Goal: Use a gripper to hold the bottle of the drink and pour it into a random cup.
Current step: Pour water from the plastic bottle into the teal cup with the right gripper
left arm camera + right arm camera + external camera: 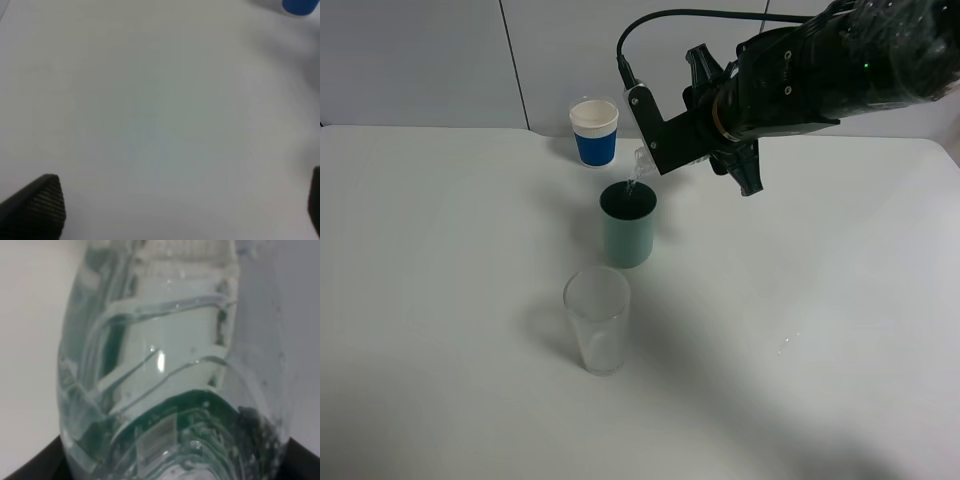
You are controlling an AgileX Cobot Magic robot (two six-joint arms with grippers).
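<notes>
My right gripper (658, 148) is shut on the bottle of the drink (643, 158) and holds it tilted with its mouth just above the teal-green cup (629, 240). A thin stream of liquid runs from the mouth into the cup. The arm hides most of the bottle in the high view. In the right wrist view the clear ribbed bottle (160, 365) with its dark green label fills the frame between the black jaws. My left gripper (185, 210) is open and empty over bare table; it does not show in the high view.
A blue-and-white paper cup (594, 132) stands behind the teal cup; its blue base also shows in the left wrist view (300, 6). A clear glass tumbler (597, 325) stands in front. A few droplets (787, 343) lie on the white table (440, 300).
</notes>
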